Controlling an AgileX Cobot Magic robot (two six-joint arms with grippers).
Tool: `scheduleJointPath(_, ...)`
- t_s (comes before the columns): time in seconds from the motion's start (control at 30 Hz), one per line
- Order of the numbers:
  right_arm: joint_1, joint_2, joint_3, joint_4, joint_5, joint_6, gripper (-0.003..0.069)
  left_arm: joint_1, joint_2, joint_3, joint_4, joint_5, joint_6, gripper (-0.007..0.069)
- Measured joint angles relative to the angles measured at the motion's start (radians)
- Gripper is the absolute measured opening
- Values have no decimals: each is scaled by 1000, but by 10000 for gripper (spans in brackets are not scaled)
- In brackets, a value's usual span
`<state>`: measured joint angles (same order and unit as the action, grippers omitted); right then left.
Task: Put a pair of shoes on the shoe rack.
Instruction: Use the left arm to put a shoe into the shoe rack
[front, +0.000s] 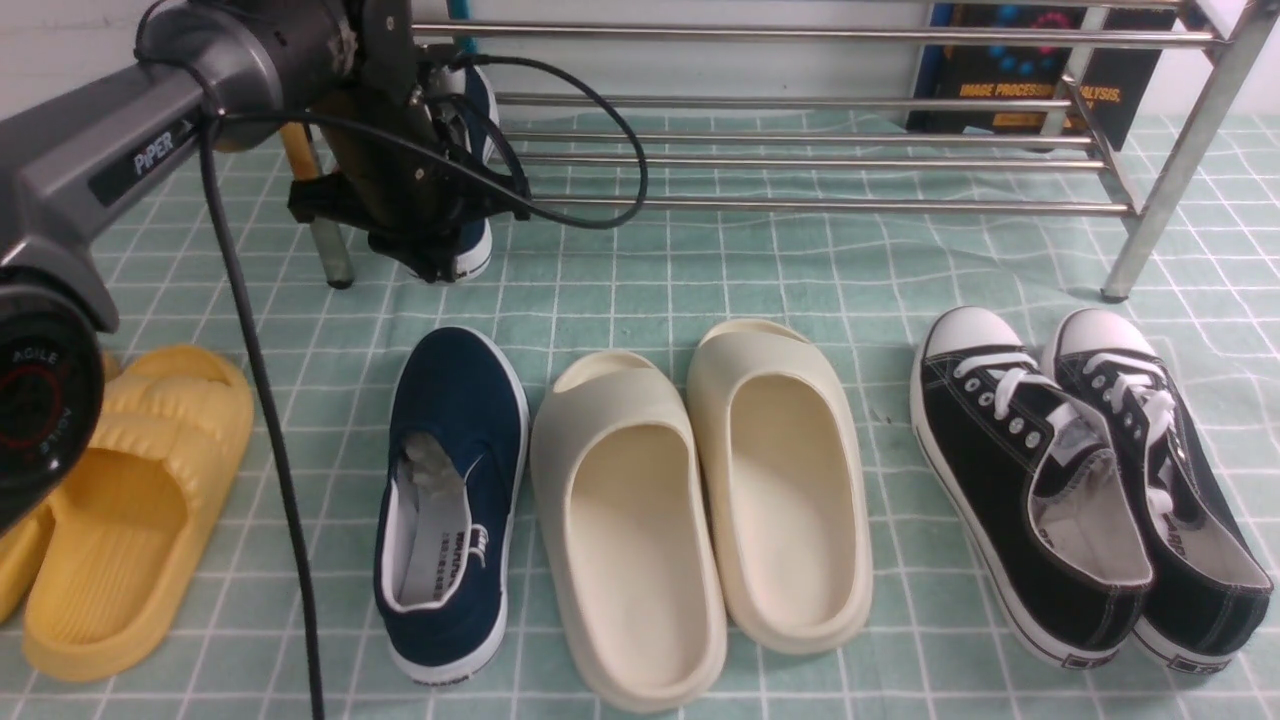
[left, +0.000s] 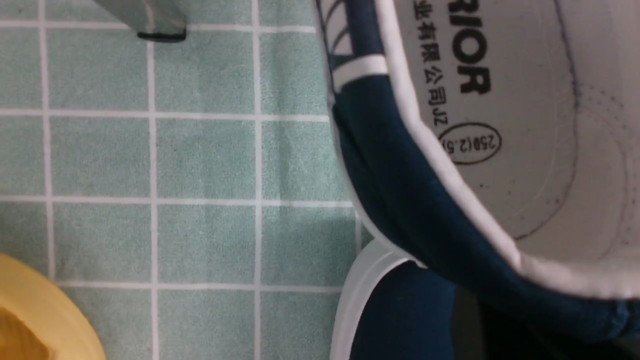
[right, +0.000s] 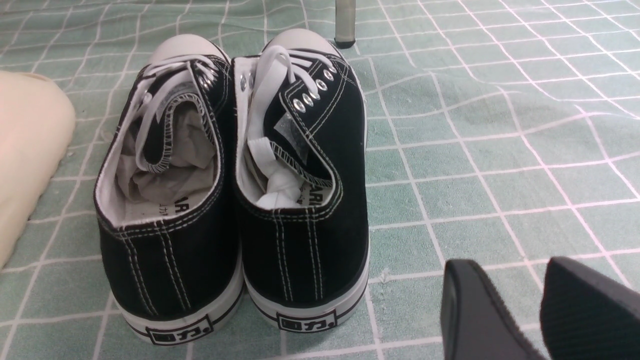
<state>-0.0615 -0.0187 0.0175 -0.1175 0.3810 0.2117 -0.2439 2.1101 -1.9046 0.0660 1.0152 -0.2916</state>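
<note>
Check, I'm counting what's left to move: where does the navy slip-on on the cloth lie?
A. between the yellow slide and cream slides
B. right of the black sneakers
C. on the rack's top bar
A: the navy slip-on has the yellow slide on one side, cream slides on the other.

I see one slip-on shoe (front: 472, 252) at the left end of the shoe rack (front: 800, 205), beside its front leg (front: 332, 250). Before the rack, left to right: a slide pair (front: 130, 510), the other slip-on (front: 450, 500), a second slide pair (front: 700, 510), lace-up sneakers (front: 1090, 490).
</note>
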Motion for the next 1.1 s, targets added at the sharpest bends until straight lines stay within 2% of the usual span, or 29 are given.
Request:
scheduleJointPath(0.27, 0, 0, 0, 0, 0, 0, 246, -2, 5, 0, 63, -137, -29, 81)
scheduleJointPath(0.4, 0, 0, 0, 0, 0, 0, 246, -1, 5, 0, 113, -146, -30, 85)
scheduleJointPath(0.7, 0, 0, 0, 0, 0, 0, 246, -1, 5, 0, 134, -177, -30, 117)
scheduleJointPath(0.83, 0, 0, 0, 0, 0, 0, 246, -1, 5, 0, 137, -192, -30, 171)
scheduleJointPath(1.0, 0, 0, 0, 0, 0, 0, 246, 14, 5, 0, 135, -192, -59, 302)
scheduleJointPath(1.1, 0, 0, 0, 0, 0, 0, 246, 29, 5, 0, 137, -185, -90, 337)
